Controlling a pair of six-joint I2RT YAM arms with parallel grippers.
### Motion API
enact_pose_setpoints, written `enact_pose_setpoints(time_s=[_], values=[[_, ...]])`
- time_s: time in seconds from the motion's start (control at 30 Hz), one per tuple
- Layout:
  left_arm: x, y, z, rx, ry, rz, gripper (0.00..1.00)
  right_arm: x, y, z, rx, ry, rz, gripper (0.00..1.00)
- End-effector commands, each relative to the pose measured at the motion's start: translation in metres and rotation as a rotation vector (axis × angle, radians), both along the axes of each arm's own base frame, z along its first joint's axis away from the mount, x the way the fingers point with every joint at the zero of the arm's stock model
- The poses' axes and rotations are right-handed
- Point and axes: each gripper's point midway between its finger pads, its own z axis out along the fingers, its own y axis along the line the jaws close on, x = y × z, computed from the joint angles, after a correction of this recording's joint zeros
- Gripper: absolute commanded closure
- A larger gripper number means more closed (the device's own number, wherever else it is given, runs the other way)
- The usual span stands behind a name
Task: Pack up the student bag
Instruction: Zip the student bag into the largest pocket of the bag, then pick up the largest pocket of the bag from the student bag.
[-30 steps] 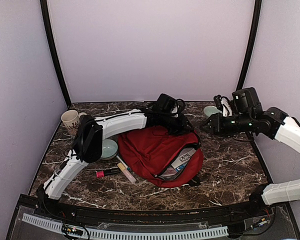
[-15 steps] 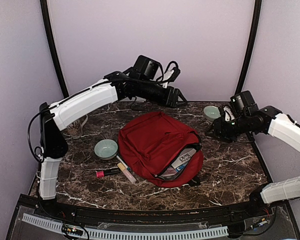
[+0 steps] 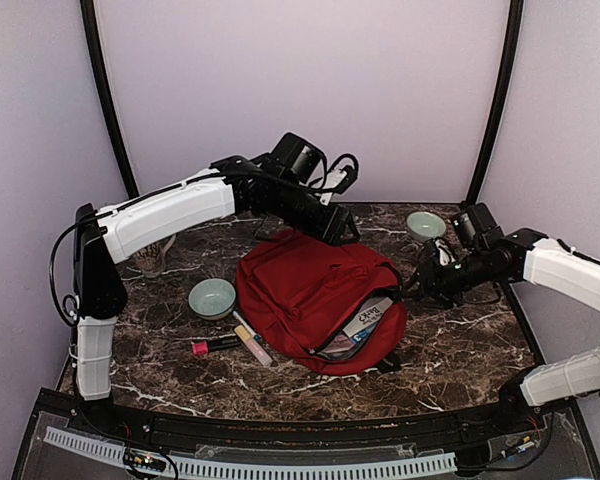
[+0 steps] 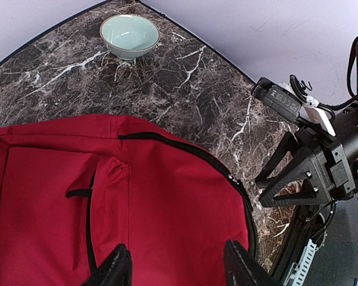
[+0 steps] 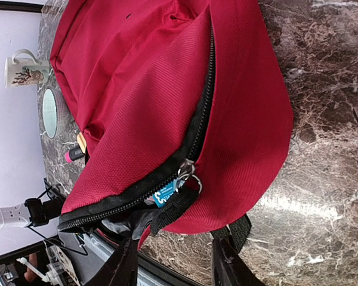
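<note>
Near student bag [image 3: 310,295], left fingers [image 4: 116,267], right fingers [image 5: 124,267] parted, empty.

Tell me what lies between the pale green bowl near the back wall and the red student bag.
Nothing lies there. In the left wrist view, only bare marble tabletop separates the bowl from the student bag.

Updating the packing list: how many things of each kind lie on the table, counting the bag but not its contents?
Backpack: 1
Bowls: 2
Mug: 1
Pens or markers: 2
Total: 6
</note>
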Motion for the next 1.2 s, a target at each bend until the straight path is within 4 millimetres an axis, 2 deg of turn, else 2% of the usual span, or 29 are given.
enact_pose_setpoints(time_s=[0.0,0.33,0.53,0.57,0.7,0.77,0.9,1.03,1.17], values=[[-0.007,0.014,0.012,0.015,-0.020,0.001,0.46,0.010,0.006,-0.002,0.047,-0.011,-0.036,0.58],[-0.020,0.035,0.010,0.015,-0.009,0.034,0.47,0.024,0.014,-0.011,0.068,-0.013,-0.057,0.64],[-0.023,0.043,0.008,0.020,-0.006,0.051,0.48,0.030,0.018,-0.013,0.069,-0.013,-0.047,0.72],[-0.023,0.043,0.008,0.021,-0.005,0.055,0.48,0.030,0.017,-0.015,0.061,-0.008,-0.043,0.75],[-0.024,0.045,0.008,0.020,0.000,0.065,0.48,0.027,0.014,-0.019,0.032,-0.004,-0.030,0.96],[-0.024,0.044,0.008,0.014,0.003,0.066,0.48,0.025,0.012,-0.019,0.023,-0.003,-0.025,1.00],[-0.025,0.039,0.006,-0.001,0.013,0.063,0.49,0.019,0.008,-0.011,-0.002,-0.010,-0.002,0.98],[-0.025,0.026,0.001,-0.012,0.022,0.045,0.49,0.014,0.001,-0.003,-0.040,-0.023,0.020,0.88],[-0.026,0.010,-0.004,-0.016,0.033,0.021,0.49,0.011,-0.001,-0.002,-0.044,-0.025,0.027,0.88]])
